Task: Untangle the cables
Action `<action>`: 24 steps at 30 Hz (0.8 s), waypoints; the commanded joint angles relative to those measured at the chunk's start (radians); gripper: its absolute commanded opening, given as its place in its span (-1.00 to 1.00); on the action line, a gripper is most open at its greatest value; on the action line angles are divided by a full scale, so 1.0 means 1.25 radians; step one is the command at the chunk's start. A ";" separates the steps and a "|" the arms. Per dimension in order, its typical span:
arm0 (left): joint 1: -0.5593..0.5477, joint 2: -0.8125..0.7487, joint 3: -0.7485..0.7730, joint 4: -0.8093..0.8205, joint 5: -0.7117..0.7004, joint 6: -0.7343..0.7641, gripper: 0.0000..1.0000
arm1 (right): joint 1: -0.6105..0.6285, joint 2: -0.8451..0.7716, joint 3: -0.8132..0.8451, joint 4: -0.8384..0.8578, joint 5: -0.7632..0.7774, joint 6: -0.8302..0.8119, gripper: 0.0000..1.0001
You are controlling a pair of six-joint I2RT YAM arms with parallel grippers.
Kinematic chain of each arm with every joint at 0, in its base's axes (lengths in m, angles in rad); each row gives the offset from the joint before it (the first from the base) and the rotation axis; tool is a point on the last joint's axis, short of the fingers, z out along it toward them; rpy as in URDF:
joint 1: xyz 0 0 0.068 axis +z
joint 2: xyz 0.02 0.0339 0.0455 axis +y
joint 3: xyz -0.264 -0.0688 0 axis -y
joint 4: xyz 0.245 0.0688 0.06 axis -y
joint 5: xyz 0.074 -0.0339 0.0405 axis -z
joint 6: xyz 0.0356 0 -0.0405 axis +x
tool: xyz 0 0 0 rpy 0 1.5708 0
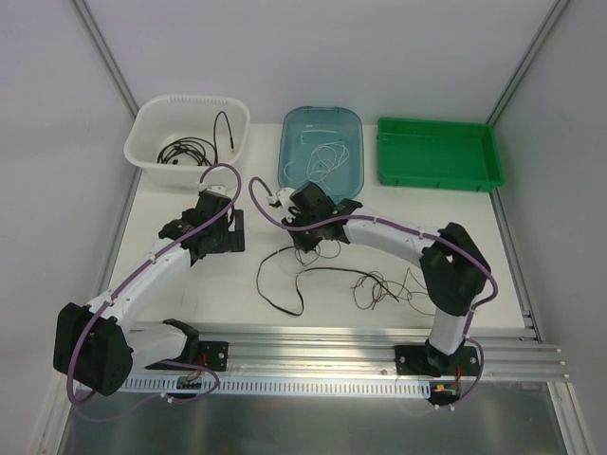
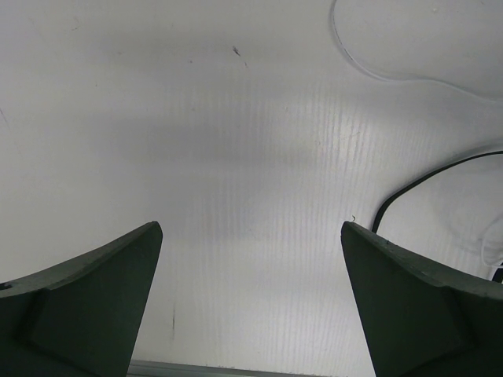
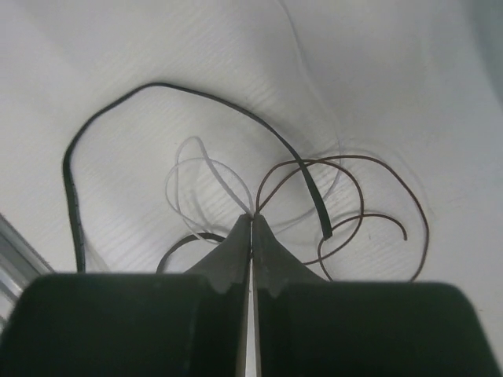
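Lead: Cables, top view. Where are they?
Tech: Loose ones are on the table (image 1: 228,294), between the arms. The black cable (image 1: 275,289) is thin and lies in an open loop just near of the right gripper (image 1: 308,242), long axis far-to-near. The brown cable (image 1: 384,289) is hair-thin, a curly tangle spread left-right toward the right arm's base. Another one, the coiled black cable (image 1: 185,150), sits in the white basket (image 1: 161,178) with one end arching up. A white cable (image 1: 327,156) lies looped in the blue tray (image 1: 296,128). The green tray (image 1: 438,180) is far right.
Lead: Left gripper?
Tech: The left gripper (image 1: 220,245) hangs over the table near the basket, apart from the tangle.
Lead: Left wrist view?
Tech: Fingers (image 2: 102,298) are spread wide, only bare table between them. The black cable curves from beside the right-hand finger out to the frame's right edge. A pale translucent cable (image 2: 393,76) makes a faint arc top right.
Lead: Right wrist view?
Tech: Fingers (image 3: 232,251) are pressed together tip to tip. The translucent loops and the brown loops both run into the tips. Can't tell which strand is nipped, if any. The black cable arcs over them from the left, its cut end pointing down-right, crossing the brown loops.
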 commanded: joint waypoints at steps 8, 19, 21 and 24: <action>0.010 0.003 0.000 0.010 0.022 0.002 0.98 | -0.003 -0.247 -0.084 0.001 0.149 0.062 -0.99; 0.010 0.019 0.002 0.015 0.075 0.014 0.98 | -0.030 -0.213 -0.205 -0.131 0.268 0.292 -0.99; 0.011 0.018 0.004 0.015 0.077 0.014 0.98 | -0.035 -0.204 -0.213 -0.145 0.277 0.332 -0.99; 0.011 0.022 0.004 0.015 0.081 0.015 0.98 | -0.030 -0.208 -0.199 -0.164 0.279 0.333 -0.78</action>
